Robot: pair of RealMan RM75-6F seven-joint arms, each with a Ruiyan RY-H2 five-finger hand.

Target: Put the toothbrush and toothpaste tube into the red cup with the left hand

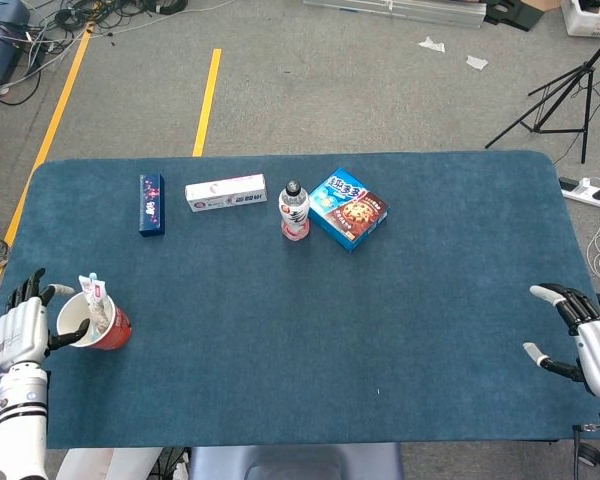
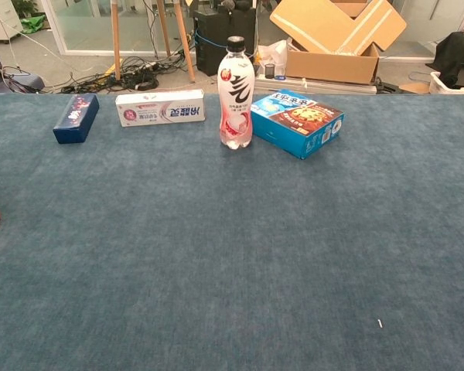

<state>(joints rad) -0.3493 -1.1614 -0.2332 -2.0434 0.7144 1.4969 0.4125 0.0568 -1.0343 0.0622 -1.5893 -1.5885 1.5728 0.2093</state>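
Red cup stands at counter left edge, toothpaste tube upright inside; toothbrush hard to tell apart. Left hand just beside cup, fingers spread, empty. Judged final step: placement done, next only clear away. Right hand open, idle at far right edge

bright even light, soft shadows, sharp

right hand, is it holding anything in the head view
No, the right hand hangs at the table's right edge with fingers spread and nothing in them.
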